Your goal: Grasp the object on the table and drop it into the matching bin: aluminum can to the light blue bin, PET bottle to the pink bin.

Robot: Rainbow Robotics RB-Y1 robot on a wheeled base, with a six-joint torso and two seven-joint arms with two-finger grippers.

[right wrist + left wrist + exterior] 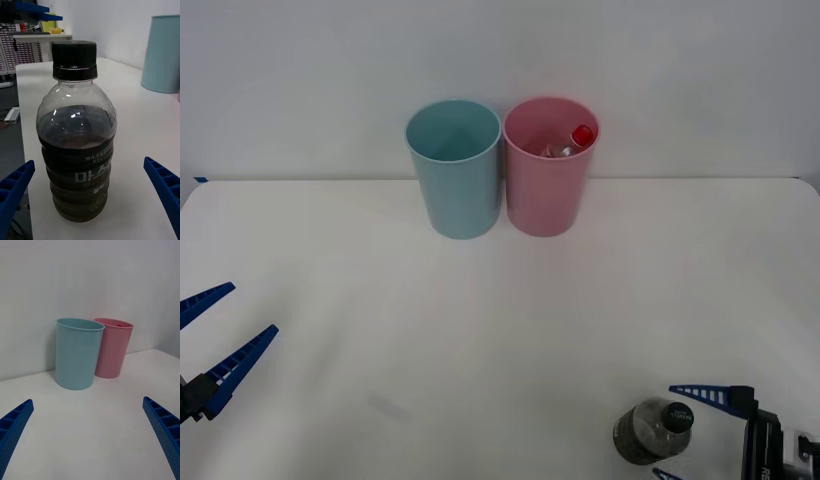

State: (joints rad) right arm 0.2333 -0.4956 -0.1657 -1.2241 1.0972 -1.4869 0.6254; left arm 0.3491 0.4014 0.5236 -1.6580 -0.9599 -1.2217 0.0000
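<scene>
The PET bottle, clear with a dark label band and a black-green cap, stands upright near the table's front right edge. My right gripper is open around it, one blue finger on each side and not touching. In the right wrist view the bottle stands between the spread fingers of the right gripper. The light blue bin and pink bin stand side by side at the back centre. My left gripper hovers open at the front left, facing the bins.
A red-capped clear bottle lies inside the pink bin. The white wall rises right behind the bins. Open tabletop stretches between the bottle and the bins. Shelving stands off the table's left side.
</scene>
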